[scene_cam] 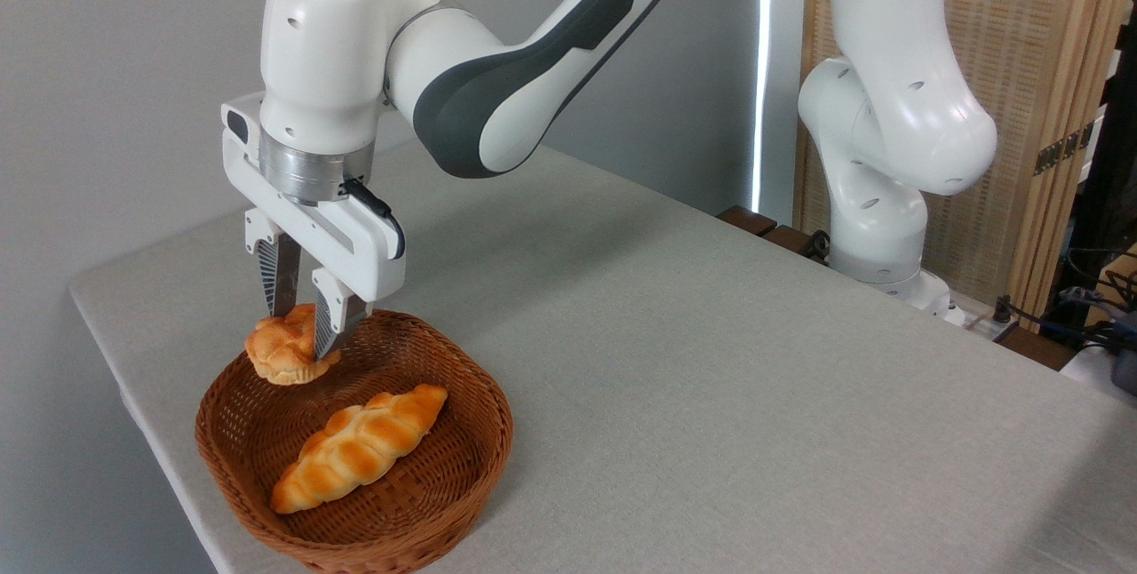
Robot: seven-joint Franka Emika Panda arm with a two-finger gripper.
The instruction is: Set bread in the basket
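Grey table | fingers clamped on bread | bread above basket back rim

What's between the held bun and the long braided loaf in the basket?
Nothing: only bare wicker floor of the basket separates the bun from the loaf, as the fixed camera shows.

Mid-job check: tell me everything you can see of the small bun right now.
The small bun is round and knotted, golden-orange on top with a paler, ridged base. It looks like glossy baked bread. The end effector is shut on it, one finger on each side. It is tilted and held over the wicker basket, at its back left rim; whether it touches the rim is unclear.
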